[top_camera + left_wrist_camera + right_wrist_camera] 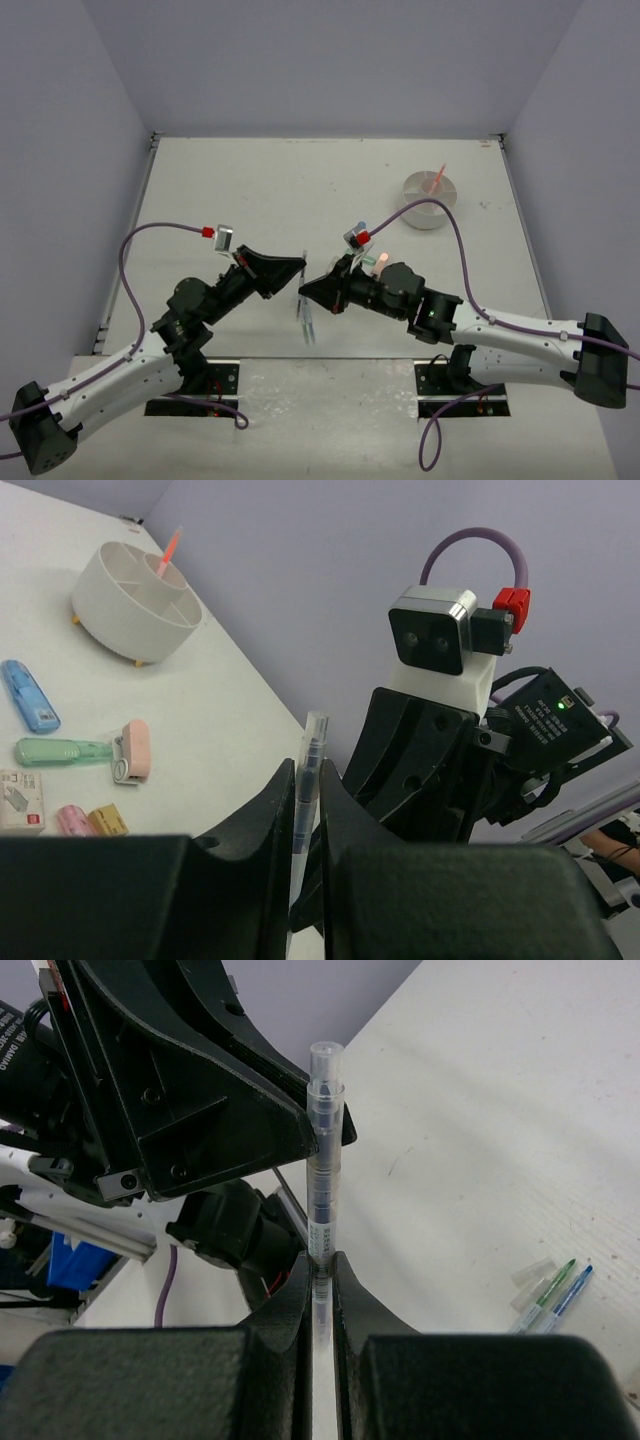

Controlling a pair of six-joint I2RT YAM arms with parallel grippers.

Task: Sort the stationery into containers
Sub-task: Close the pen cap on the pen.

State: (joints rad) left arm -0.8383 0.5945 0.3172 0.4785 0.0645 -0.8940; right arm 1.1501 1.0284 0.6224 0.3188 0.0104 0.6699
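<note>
White table [250,190] bears a tub [425,216]; pens [552,1295]; pastel erasers [136,745].

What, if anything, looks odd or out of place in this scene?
The clear pen is off the table, pinched by the left gripper and the right gripper at once. Odd for sorting: one pen occupies both grippers, while a red pen leans in the white divided tub.

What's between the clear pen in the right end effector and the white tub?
The left end effector grips the clear pen too, opposite the right end effector. Toward the white tub only small pastel pieces lie flat on the table.
</note>
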